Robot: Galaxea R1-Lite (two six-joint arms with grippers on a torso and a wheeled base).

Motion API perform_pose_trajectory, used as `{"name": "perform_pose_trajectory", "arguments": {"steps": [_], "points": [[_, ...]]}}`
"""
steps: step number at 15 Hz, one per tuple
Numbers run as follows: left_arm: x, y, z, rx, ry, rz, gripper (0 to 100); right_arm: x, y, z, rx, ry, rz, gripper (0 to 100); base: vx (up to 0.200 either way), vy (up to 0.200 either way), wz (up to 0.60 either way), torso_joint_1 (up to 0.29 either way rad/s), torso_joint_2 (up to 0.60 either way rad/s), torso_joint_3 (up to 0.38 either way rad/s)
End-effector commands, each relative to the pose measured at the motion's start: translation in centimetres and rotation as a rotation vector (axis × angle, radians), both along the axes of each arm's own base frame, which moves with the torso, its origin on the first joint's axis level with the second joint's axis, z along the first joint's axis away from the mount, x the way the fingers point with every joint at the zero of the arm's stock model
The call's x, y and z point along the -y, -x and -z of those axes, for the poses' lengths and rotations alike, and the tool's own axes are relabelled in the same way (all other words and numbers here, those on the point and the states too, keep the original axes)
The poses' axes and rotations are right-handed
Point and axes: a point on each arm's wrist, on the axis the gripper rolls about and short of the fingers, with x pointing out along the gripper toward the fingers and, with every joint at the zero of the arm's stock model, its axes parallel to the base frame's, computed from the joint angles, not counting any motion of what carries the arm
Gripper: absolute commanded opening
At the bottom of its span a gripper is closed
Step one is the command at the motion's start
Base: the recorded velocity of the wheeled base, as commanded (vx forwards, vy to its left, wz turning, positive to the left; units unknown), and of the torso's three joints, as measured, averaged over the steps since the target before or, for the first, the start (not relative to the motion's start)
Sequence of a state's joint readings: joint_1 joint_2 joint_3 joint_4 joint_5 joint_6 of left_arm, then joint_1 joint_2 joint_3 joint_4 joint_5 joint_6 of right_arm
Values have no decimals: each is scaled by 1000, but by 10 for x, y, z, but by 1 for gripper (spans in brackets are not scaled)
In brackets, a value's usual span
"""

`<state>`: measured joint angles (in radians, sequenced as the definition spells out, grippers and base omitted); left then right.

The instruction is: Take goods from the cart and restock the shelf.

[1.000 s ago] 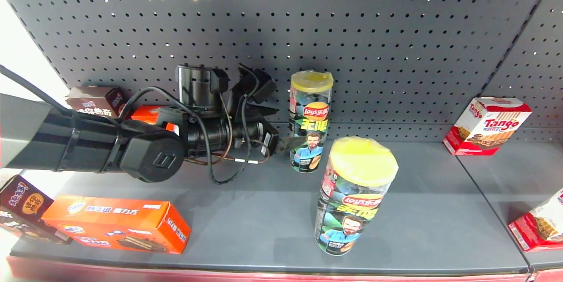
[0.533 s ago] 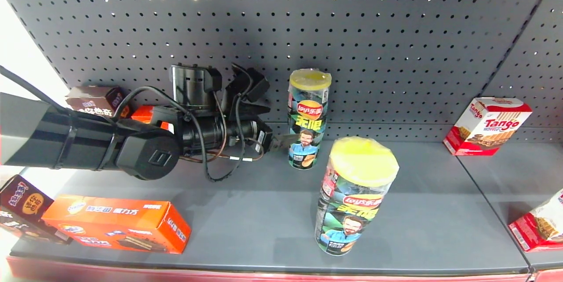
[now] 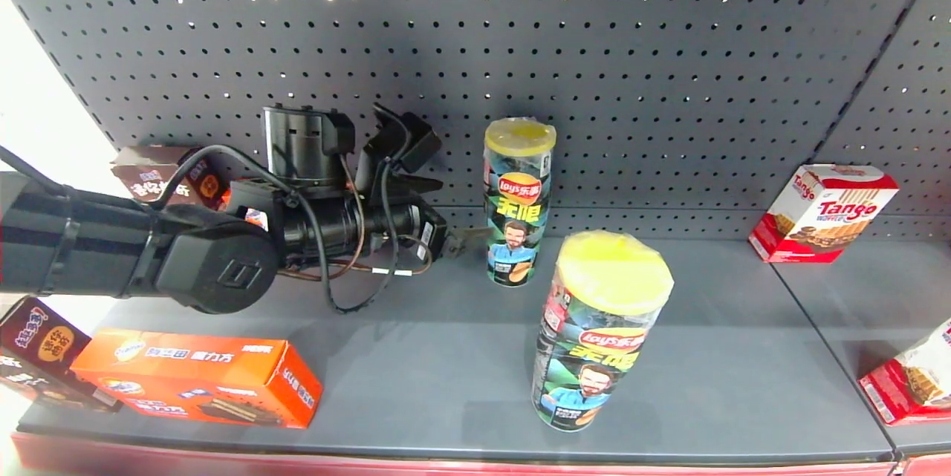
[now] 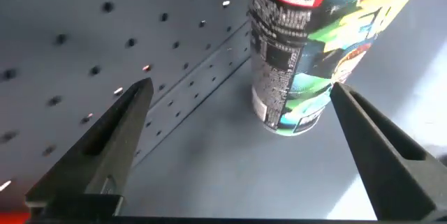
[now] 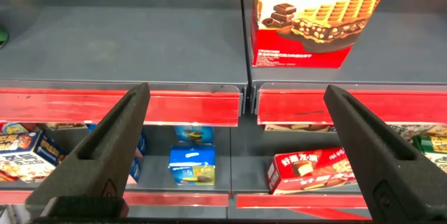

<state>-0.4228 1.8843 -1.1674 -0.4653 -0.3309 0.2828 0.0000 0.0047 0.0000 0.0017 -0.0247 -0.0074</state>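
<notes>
Left end effector [image 4: 241, 93]: two black fingers spread wide, nothing held. It hangs over the far left part of the grey metal shelf board [image 3: 446, 372] and points right.

Far chip can [image 3: 518, 201]: tall cylinder, yellow plastic lid, green-and-blue printed wrap. It stands upright on the shelf board, close to the grey perforated back panel [image 3: 594, 53]. In the left wrist view it stands just beyond the fingertips, nearer one finger than the other. Whether that finger touches it cannot be told.

Near chip can [image 3: 598, 327]: same lid and wrap, upright. It stands toward the shelf's front edge, to the right of the far chip can and apart from it.

Right end effector [image 5: 234, 91]: black fingers wide apart, empty. It faces shelf levels with a red front rail [image 5: 174, 107]. A red-and-white wafer carton [image 5: 307, 15] stands on the level above the rail, and small boxes stand on the level below.

Other goods, head view:
- Long orange cardboard box [image 3: 200, 376], lying flat at the near left.
- Dark brown box [image 3: 33, 346], just beside the orange one on its left.
- Brown carton [image 3: 160, 171], far left, behind the arm.
- Red-and-white wafer box [image 3: 821, 212], on the bay to the right, near the back panel.
- Red-and-white pack [image 3: 910, 383], at the near right edge.
</notes>
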Motion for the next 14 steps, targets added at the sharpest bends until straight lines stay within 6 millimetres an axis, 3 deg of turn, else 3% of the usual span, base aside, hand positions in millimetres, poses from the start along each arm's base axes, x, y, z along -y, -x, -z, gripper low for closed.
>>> {"name": "perform_pose_trajectory", "arguments": {"steps": [1, 7, 10, 14], "points": [[-4, 12, -11, 24, 2, -29, 100, 0, 0, 0, -1, 0, 0, 100, 0, 0, 0, 0, 0, 0], [-8, 14, 4, 36, -108, -189, 100, 0, 0, 0, -1, 0, 0, 100, 0, 0, 0, 0, 0, 0], [-4, 1, 16, 7, -115, -196, 100, 0, 0, 0, -1, 0, 0, 100, 0, 0, 0, 0, 0, 0], [6, -18, 13, 1, -56, -236, 100, 0, 0, 0, -1, 0, 0, 100, 0, 0, 0, 0, 0, 0]]}}
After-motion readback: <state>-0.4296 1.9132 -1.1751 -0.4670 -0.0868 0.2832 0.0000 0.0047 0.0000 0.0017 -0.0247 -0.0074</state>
